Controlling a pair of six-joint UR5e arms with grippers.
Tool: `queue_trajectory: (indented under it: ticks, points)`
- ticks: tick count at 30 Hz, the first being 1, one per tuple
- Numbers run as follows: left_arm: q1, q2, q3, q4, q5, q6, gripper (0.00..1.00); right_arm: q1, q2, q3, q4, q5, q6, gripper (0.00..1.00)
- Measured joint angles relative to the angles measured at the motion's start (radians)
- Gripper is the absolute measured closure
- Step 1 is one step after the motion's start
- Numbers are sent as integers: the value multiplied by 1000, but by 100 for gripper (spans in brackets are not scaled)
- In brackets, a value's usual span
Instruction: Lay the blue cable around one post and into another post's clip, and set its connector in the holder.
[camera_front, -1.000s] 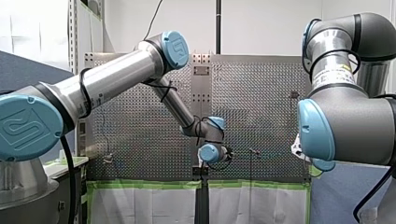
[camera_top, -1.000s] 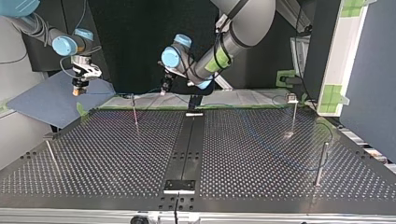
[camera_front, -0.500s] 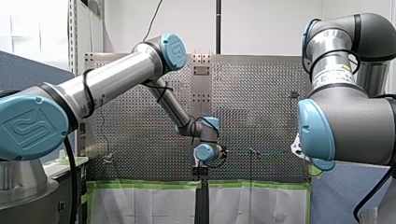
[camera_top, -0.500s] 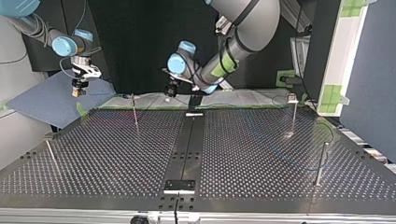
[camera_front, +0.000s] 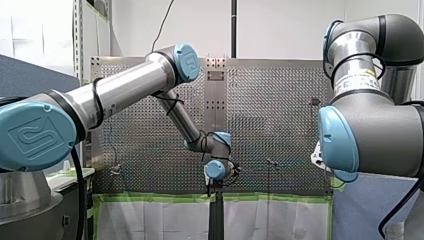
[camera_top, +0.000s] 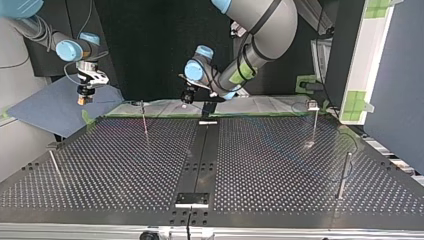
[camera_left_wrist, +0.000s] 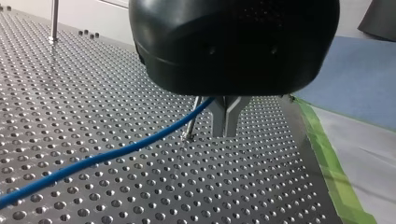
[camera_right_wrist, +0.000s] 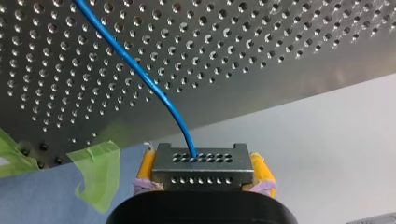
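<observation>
My right claw (camera_right_wrist: 204, 179) pinches the connector (camera_right_wrist: 201, 163) between yellow pads, beyond the bench (camera_right_wrist: 280, 37) edge. The blue cable (camera_right_wrist: 149, 84) leaves it lengthwise across the bench. My left claw (camera_left_wrist: 224, 119) is closed on the cable.

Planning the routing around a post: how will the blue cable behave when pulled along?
Probably floppy: the blue cable droops in a curve from my left gripper across the table. Likely light and springy: it arcs smoothly, unkinked, out of the connector held by my right gripper.

The body of the left gripper (camera_left_wrist: 224, 133) hides the cable (camera_left_wrist: 116, 151) above its fingers (camera_left_wrist: 218, 116). The connector (camera_right_wrist: 203, 168) covers most of the yellow pads (camera_right_wrist: 145, 164). In the top view the cable seems too faint to trace.
</observation>
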Motion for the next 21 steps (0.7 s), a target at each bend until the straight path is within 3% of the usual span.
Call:
queue_trajectory:
  ticks: [11,21]
  points:
    - [8,-52,62,-21,17,-8,95,5,2,-20,9,-21,0,100]
    - [18,-57,111,-29,18,-18,95,6,14,-35,6,-21,1,100]
